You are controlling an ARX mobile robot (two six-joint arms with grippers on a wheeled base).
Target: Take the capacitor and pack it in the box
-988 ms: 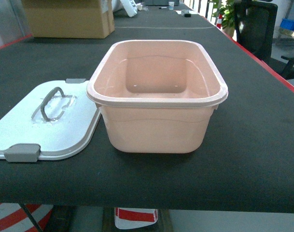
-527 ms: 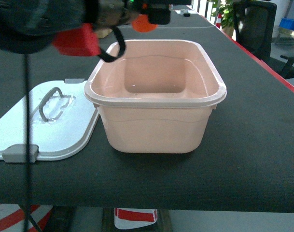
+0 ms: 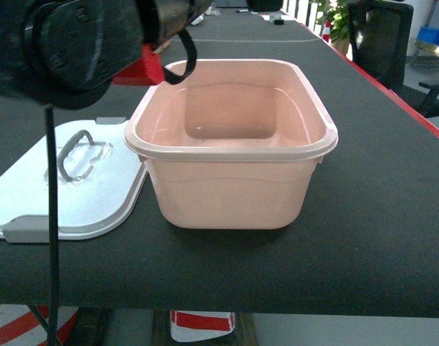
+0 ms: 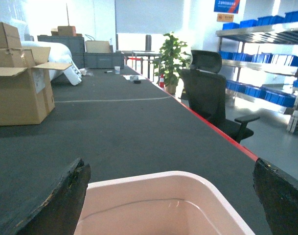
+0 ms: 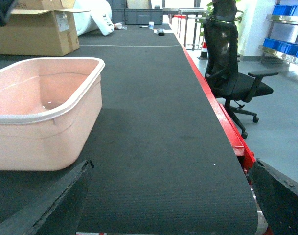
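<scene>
Your pink box [image 3: 233,144] stands open near the front edge of the black table [image 3: 378,216], nothing visible inside it; no capacitor shows in any view. Its white lid [image 3: 68,187] lies flat to the box's left, tucked slightly under the rim, grey handle up. Your left claw [image 4: 171,196] is held level well above the box, pointing forward, both dark fingers [image 4: 56,205] spread wide to either side and holding nothing. Your right claw [image 5: 171,205] is held level short of the table's front edge, to the right of the box, also spread wide and carrying nothing. The left arm [image 3: 68,43] fills the head view's upper left, with a red part beside the box's far-left corner. A cardboard carton [image 4: 19,88] sits well beyond the box; its label is too small to read. The table's right side ends at a red edge [image 5: 227,132], an office chair [image 5: 232,73] beyond it
</scene>
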